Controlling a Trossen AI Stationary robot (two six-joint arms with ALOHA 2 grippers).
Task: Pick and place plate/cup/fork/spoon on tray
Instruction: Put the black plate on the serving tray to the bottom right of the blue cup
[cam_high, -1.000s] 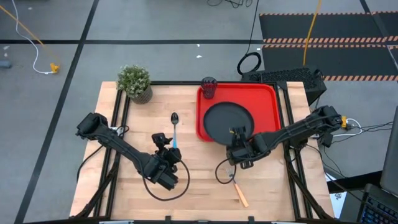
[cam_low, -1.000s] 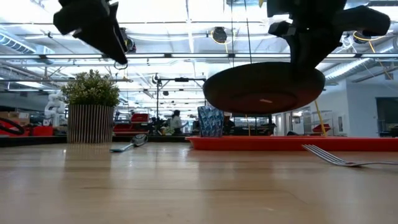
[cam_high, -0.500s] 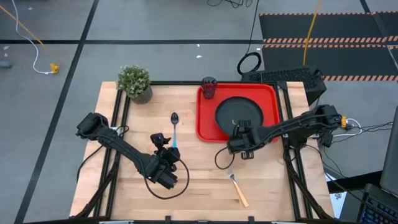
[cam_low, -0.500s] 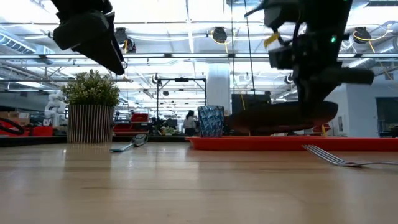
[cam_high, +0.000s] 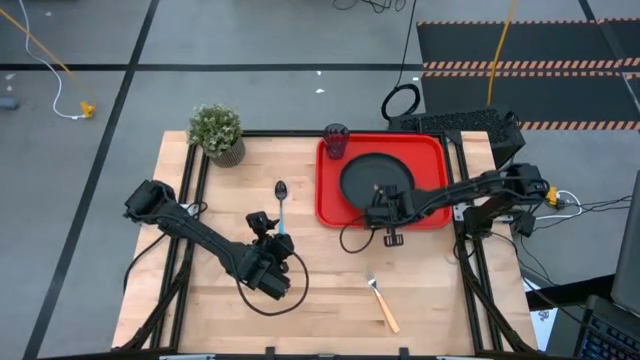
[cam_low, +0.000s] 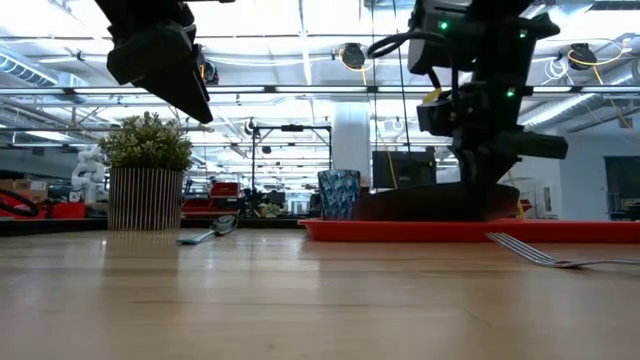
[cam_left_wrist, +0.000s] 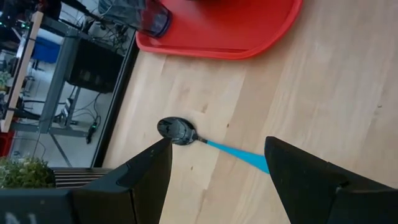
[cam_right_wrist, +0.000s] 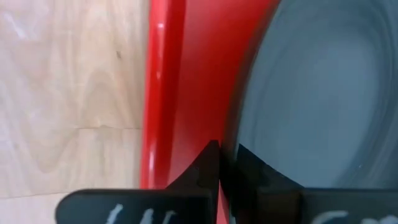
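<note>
The black plate lies low in the red tray, level in the low view. My right gripper is shut on its near rim. The dark cup stands upright in the tray's far left corner. The blue-handled spoon lies flat on the table left of the tray. The orange-handled fork lies flat on the table near the front edge. My left gripper hovers open above the spoon's handle, touching nothing. My right gripper pinches the plate's raised rim at its near edge between the two fingers, one on the outer side and one over the plate's inside. It comes from the table's right side, slanting down. The plate sits level, down inside the tray.
A potted green plant stands at the table's far left corner. Bare wood lies between the spoon and the fork. Cables loop from both arms over the table. The tray's near rim runs just beside my right fingers.
My right gripper has carried the plate toward the table's far edge and down. The plate was lifted above the tray's near edge; now it sits level and low inside the tray. The gripper stays shut on the rim.
</note>
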